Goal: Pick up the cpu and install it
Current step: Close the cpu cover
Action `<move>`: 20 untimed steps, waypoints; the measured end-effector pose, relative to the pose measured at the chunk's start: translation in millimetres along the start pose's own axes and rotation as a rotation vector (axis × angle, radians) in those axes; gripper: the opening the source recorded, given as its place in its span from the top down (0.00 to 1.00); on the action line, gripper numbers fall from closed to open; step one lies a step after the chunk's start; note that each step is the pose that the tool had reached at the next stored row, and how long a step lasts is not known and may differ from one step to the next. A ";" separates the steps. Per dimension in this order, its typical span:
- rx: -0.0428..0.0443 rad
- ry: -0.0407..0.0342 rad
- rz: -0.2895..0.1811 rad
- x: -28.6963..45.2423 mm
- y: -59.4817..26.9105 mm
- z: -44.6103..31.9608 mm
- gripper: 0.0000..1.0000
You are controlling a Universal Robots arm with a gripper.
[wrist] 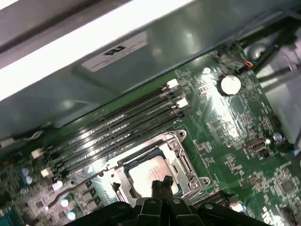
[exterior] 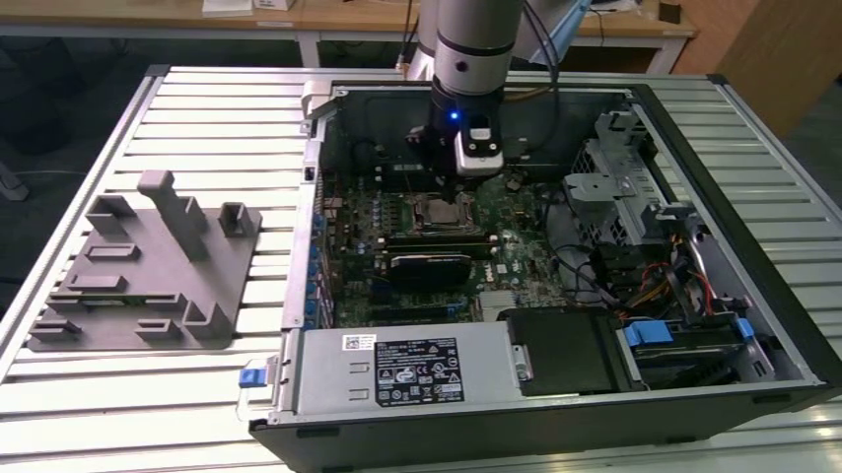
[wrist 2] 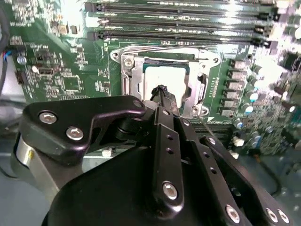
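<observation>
At the exterior view's left, a grey plastic fixture (exterior: 145, 266) with upright posts stands on the slatted metal table (exterior: 224, 108). Just beside it, toward the right, an open computer case (exterior: 526, 424) lies on its side, with the green motherboard (exterior: 526, 256) facing up inside.

The arm comes down from the far side into the case, and the gripper (exterior: 455, 187) hangs over the middle of the board. In both wrist views the cpu (wrist 2: 164, 75) (wrist: 143, 172) lies flat in its socket, pale silver top up, ringed by the metal socket frame (wrist 2: 129, 80) (wrist: 181, 155). The gripper (wrist 2: 161, 90) (wrist: 161, 183) has its black fingers (wrist 2: 164, 122) pressed together with nothing between them. The tips sit right over the chip's near edge and seem to touch it, though contact is hard to confirm.

A row of long black memory slots (wrist 2: 178, 19) (wrist: 117, 132) runs just beyond the socket. A silver power supply (exterior: 394, 370) fills the case's near side. At the exterior view's right, a metal drive cage (exterior: 618, 168) stands above bundled cables (exterior: 645, 286).
</observation>
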State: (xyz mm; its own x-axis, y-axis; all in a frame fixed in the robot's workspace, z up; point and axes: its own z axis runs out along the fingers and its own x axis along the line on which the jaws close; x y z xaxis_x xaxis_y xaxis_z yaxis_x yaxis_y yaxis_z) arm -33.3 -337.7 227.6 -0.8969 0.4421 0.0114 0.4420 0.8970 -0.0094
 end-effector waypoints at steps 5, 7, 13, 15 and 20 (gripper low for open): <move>0.0011 -0.0009 -0.090 0.0 0.0 0.6 0.89; 0.0015 -0.0012 -0.127 0.0 0.0 0.9 0.89; 0.0027 -0.0022 -0.237 0.0 0.0 1.6 0.89; 0.0031 -0.0026 -0.273 0.0 0.0 1.8 0.89; 0.0034 -0.0028 -0.300 0.0 0.0 1.9 0.89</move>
State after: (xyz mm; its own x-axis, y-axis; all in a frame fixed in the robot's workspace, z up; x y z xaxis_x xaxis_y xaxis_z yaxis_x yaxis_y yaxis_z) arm -33.3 -337.7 225.7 -0.9875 0.1573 0.0114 0.1572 0.9875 -0.0094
